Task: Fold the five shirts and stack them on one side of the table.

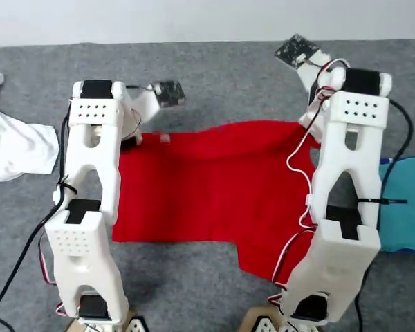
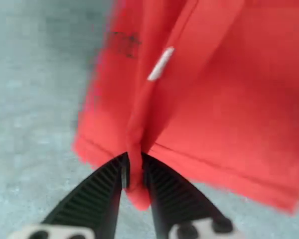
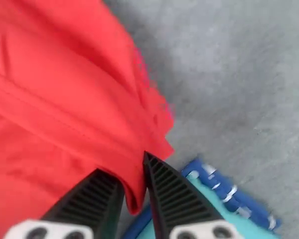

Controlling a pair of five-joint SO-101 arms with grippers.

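Observation:
A red shirt (image 1: 207, 187) lies spread across the middle of the grey table, between the two white arms. My left gripper (image 2: 133, 172) is shut on a pinched fold of the red shirt (image 2: 204, 99) at its far left edge, near a small white label (image 2: 160, 63). My right gripper (image 3: 134, 186) is shut on the red shirt's (image 3: 55, 99) far right edge. In the high view the left gripper (image 1: 133, 135) and the right gripper (image 1: 311, 124) both sit at the shirt's far side.
A white shirt (image 1: 14, 149) lies at the table's left edge. A teal shirt (image 1: 408, 200) with a blue trim (image 3: 224, 191) lies at the right edge, just beside the right gripper. Bare grey table (image 1: 221, 76) stretches behind the red shirt.

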